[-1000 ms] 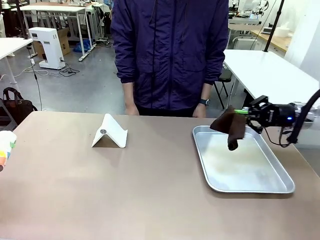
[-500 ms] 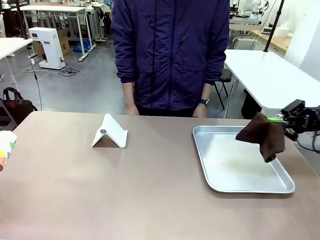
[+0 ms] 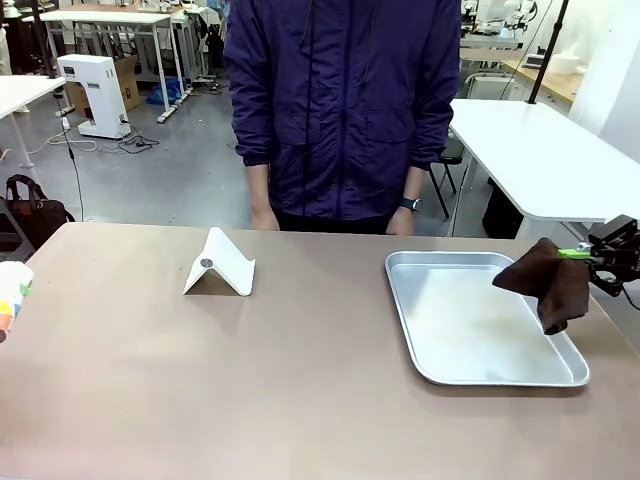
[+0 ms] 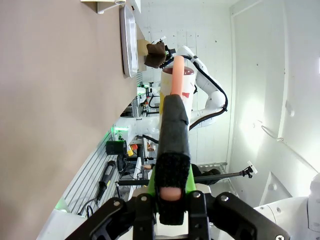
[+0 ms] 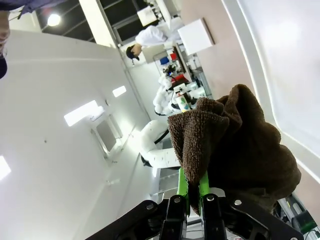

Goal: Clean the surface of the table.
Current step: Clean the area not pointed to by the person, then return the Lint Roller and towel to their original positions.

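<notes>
The worktop [image 3: 300,390] is what I'm here for: a wide, smooth, matte taupe-brown top running from my near edge right across to the person [image 3: 340,110] standing at the far side. I'd judge it rigid, heavy and going nowhere, so there's nothing on it to take hold of; I meet it through the cloth, pressing flat and dragging. The right gripper [image 3: 574,254] sits out at the right edge, fingers clamped on a bunched fold of the brown terry cloth [image 3: 545,285], which hangs limp over the right rim of the silver tray [image 3: 500,381], clear of the surface. The cloth is soft and floppy, and pinched at one fold it will likely trail and roll up rather than spread, so I'd come in low and let the hanging part lie down first. The matte finish looks low-grip, so an easy glide, I reckon. The tray and the white folded stand [image 3: 220,265] look light, and a sweep could shove either one, so I'd wipe the open stretch between and in front of them. The left gripper [image 4: 171,200] has its fingers closed around a black-sleeved pink rod [image 4: 173,125], held off the worktop's edge.
</notes>
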`<state>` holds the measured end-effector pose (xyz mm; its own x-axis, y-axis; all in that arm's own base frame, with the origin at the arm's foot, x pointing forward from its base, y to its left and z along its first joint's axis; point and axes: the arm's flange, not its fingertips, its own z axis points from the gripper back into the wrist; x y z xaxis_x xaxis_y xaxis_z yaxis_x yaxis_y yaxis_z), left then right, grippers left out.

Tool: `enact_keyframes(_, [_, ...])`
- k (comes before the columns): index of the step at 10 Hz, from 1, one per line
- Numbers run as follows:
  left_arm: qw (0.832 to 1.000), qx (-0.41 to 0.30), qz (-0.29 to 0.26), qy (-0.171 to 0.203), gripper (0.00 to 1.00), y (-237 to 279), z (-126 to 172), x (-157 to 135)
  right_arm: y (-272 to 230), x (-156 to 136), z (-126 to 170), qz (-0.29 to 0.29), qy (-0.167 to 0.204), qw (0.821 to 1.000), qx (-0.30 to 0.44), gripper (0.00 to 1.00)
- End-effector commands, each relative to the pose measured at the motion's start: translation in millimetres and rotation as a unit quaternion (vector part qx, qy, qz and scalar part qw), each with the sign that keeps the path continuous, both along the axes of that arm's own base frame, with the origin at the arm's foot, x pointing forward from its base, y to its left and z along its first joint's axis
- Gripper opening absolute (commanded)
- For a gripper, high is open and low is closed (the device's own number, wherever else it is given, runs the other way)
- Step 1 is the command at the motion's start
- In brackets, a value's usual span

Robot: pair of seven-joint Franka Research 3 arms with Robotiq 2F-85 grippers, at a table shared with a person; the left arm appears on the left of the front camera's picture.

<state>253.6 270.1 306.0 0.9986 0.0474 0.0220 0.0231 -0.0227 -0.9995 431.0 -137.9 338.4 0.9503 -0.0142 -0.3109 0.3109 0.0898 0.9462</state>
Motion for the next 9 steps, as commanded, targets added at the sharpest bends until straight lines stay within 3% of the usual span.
enact_keyframes(1, [1.0,-0.002,-0.003,0.0,0.22,-2.1,3.7,-3.5,-0.4,1.1,8.6,0.008,-0.005,1.0,0.005,0.09])
enact_keyframes(9, [1.0,-0.002,-0.003,0.0,0.22,-2.1,3.7,-3.5,-0.4,1.1,8.6,0.008,-0.005,1.0,0.005,0.09])
